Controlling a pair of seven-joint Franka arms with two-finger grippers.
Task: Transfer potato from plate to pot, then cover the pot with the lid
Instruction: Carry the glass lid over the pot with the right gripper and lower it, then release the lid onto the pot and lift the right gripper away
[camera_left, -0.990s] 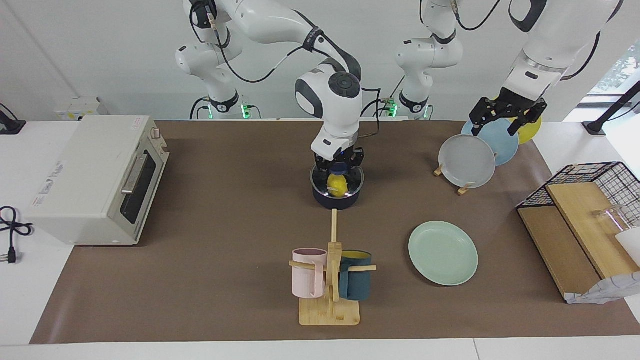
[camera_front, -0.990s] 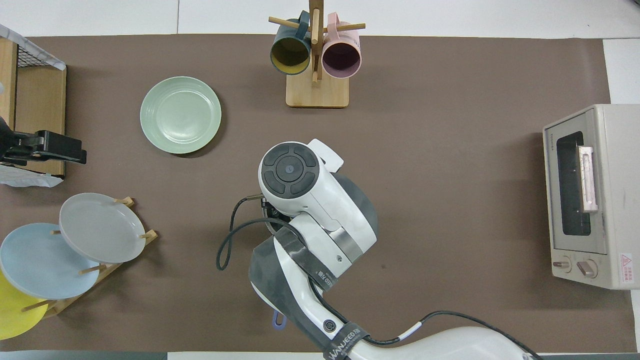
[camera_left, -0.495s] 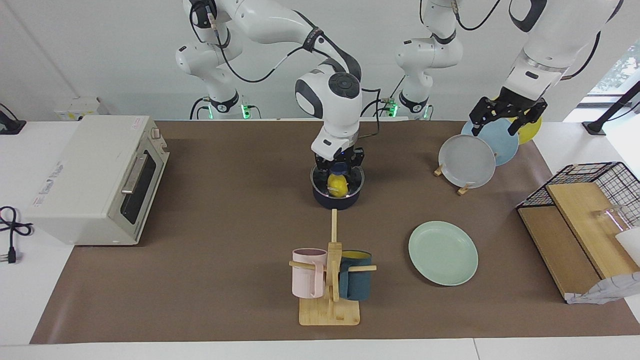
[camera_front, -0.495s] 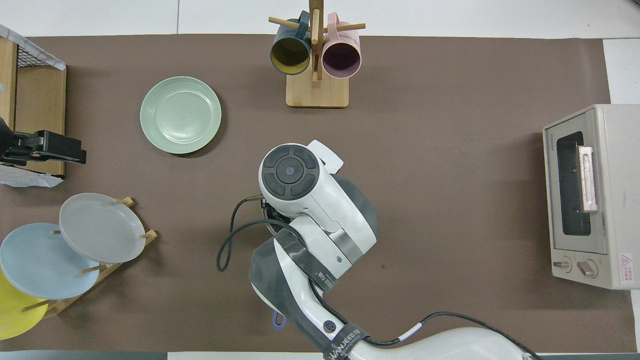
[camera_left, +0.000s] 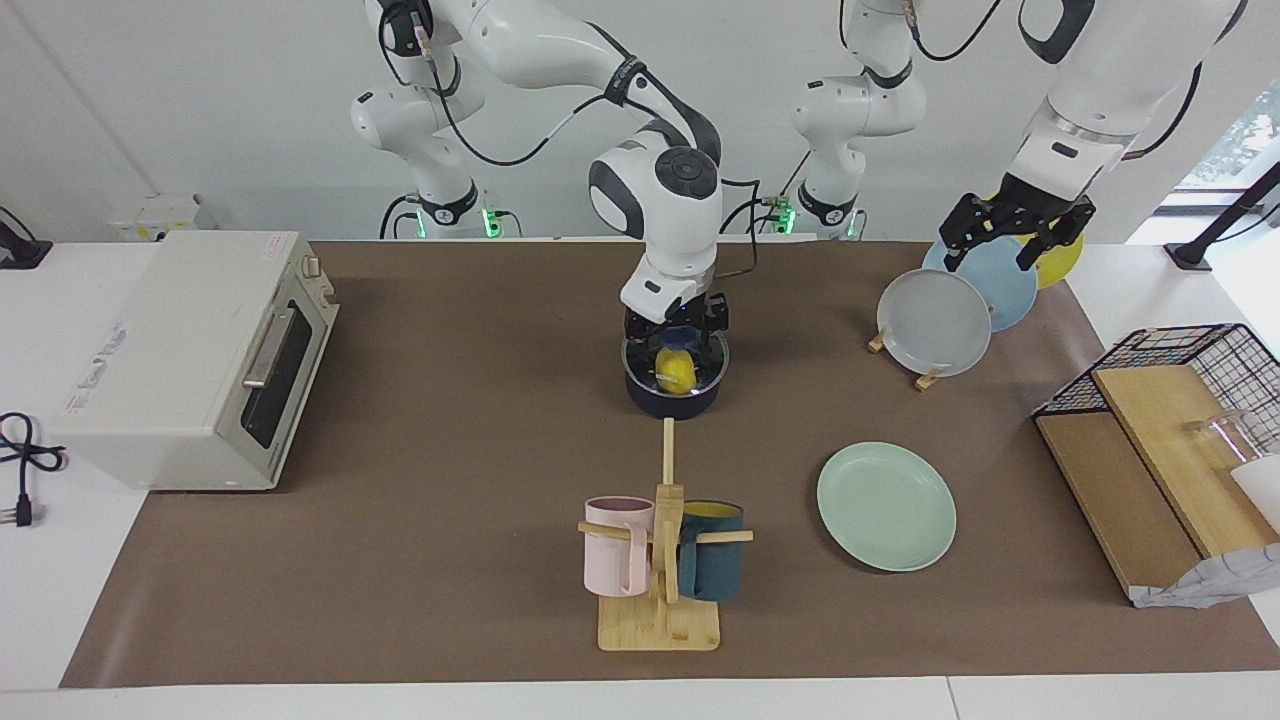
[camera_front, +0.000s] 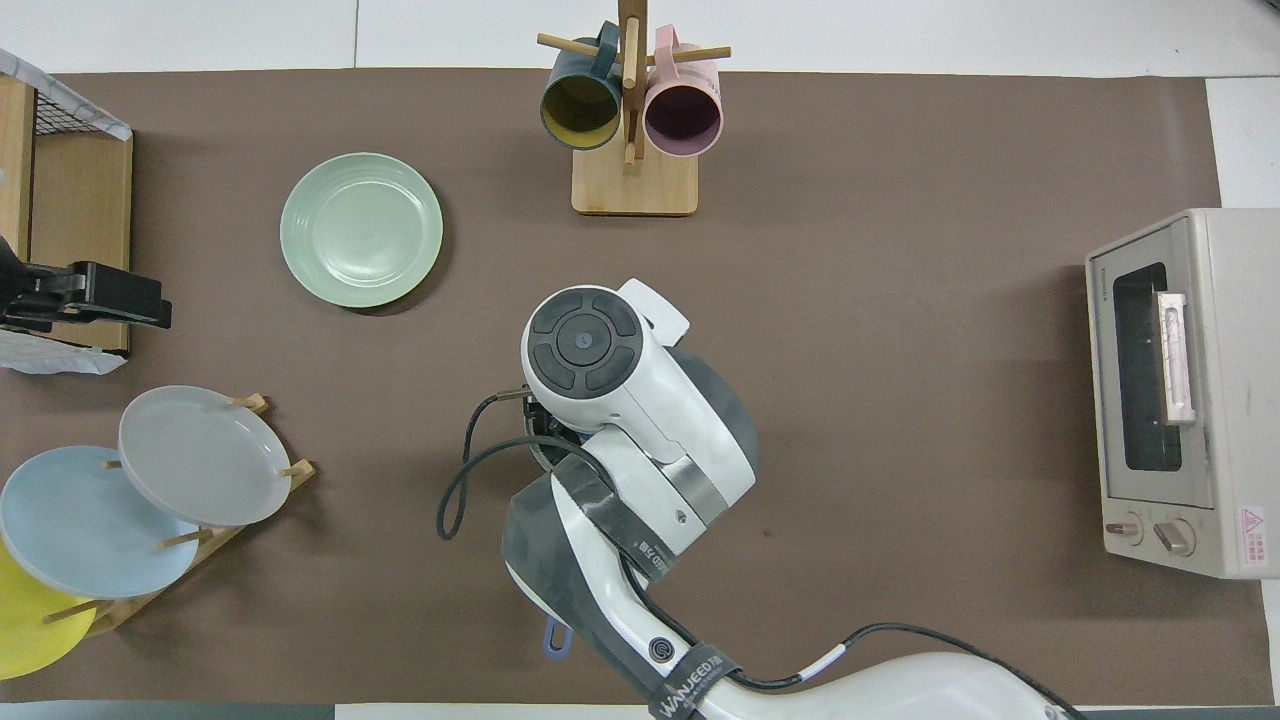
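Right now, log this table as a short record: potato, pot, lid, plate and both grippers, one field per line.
potato: inside the pot, seen through the glass lid
pot: mid-table, nearer the robots than the mug stand
lid: on the pot
plate: bare, flat, toward the left arm's end
right gripper: over the lid's knob
left gripper: open, waiting above the upright plates
toaster oven: at the right arm's end
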